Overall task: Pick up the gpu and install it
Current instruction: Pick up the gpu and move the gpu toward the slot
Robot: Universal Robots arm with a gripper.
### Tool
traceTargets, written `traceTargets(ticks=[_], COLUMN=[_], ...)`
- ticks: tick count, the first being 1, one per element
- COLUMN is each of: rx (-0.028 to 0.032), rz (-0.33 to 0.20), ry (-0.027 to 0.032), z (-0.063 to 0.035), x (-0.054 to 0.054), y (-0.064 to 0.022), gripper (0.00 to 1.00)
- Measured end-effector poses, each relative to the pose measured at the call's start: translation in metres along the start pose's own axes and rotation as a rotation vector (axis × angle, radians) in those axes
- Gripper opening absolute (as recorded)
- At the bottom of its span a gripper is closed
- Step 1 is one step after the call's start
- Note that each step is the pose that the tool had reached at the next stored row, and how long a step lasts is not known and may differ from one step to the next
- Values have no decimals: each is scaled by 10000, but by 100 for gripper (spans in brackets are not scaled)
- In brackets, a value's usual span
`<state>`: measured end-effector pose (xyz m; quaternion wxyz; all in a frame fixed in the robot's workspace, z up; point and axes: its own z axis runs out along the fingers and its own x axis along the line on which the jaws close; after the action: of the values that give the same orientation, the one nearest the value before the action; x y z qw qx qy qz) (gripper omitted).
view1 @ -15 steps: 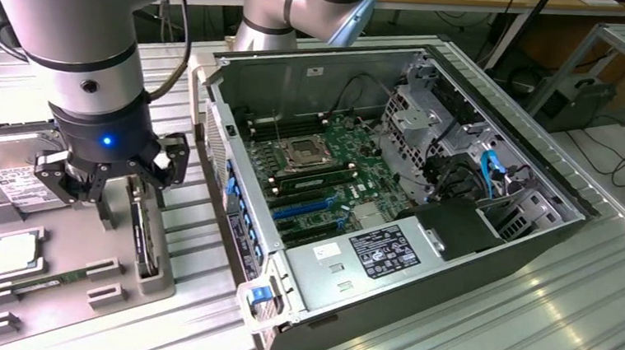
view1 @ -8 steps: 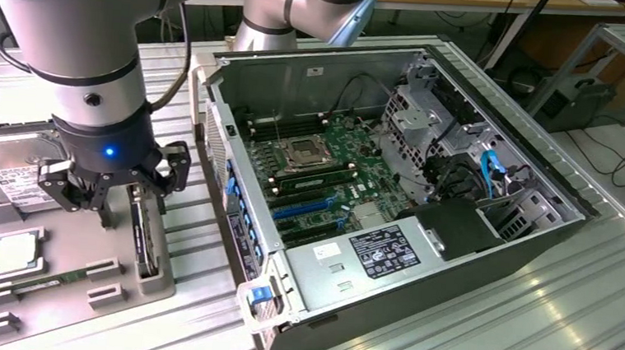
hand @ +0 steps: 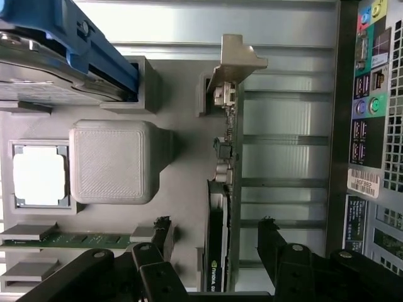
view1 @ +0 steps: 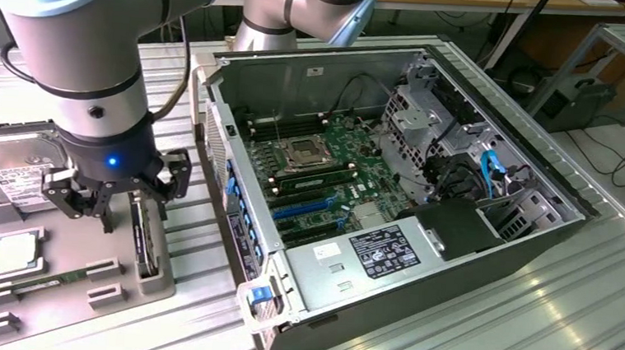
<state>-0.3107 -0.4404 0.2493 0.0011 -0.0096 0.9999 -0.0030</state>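
Wrist view: black two-finger gripper [hand: 216, 221] was wide open, jaws straddling the thin black-and-green gpu card with silver bracket [hand: 225, 157], clear of both faces. Card stood on edge in the grey plastic tray [view1: 76, 245], lower left of exterior view, long axis along the jaw gap. Open metal computer case [view1: 297, 75] sat beyond, centre frame.
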Motion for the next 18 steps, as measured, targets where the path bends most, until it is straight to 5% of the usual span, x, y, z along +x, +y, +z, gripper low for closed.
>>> traceTargets(ticks=[18], rx=[0], rz=[0], ry=[0], z=[213], x=[1], y=[-8], gripper=[66])
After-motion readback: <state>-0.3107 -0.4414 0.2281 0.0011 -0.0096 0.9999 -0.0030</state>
